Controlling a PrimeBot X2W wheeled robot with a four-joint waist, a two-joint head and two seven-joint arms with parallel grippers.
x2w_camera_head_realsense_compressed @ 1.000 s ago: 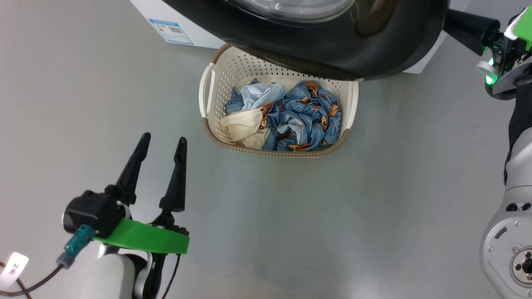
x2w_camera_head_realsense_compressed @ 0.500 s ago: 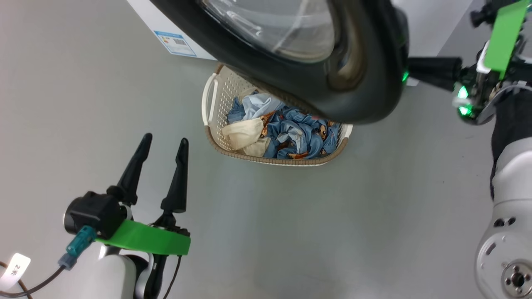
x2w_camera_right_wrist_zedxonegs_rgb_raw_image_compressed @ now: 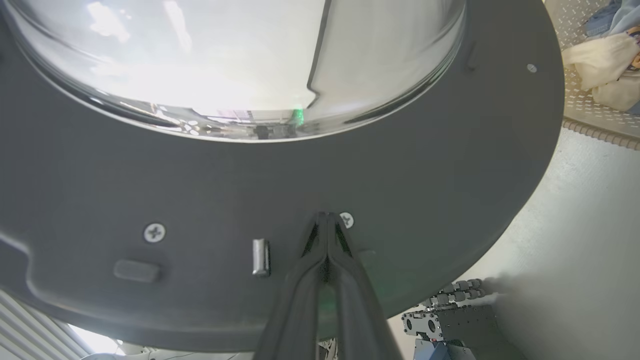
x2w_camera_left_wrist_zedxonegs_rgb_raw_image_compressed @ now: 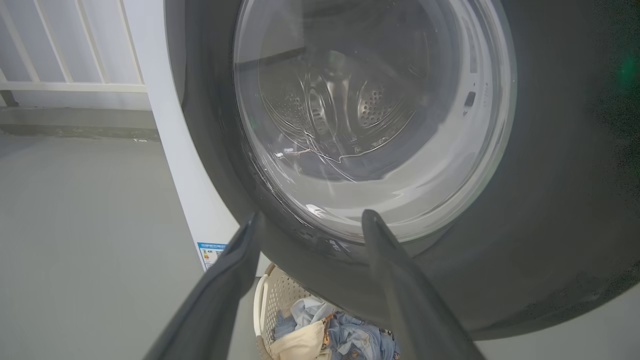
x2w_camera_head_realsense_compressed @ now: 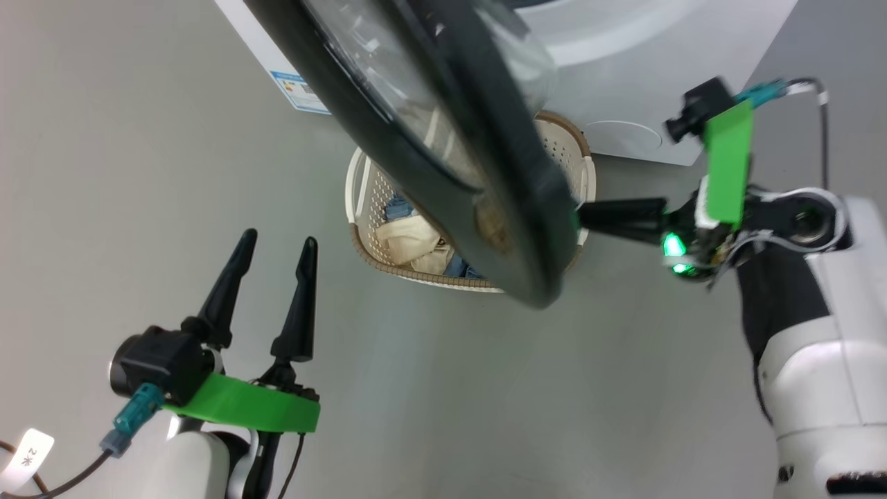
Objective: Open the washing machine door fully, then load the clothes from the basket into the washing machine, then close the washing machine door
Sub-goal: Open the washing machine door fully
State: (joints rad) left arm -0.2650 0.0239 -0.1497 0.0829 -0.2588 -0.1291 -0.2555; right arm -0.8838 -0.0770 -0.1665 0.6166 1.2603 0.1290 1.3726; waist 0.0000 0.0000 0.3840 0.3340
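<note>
white hanging tag marked "2米", blue label on the washing machine, print too small to read

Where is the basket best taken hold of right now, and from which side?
Probably by the white loop handle on the basket's left end, coming from the robot's left. It stands clear and is thin enough for open jaws to straddle, while the washing machine door overhangs the basket's right half. The left gripper, open, sits on that side.
</note>
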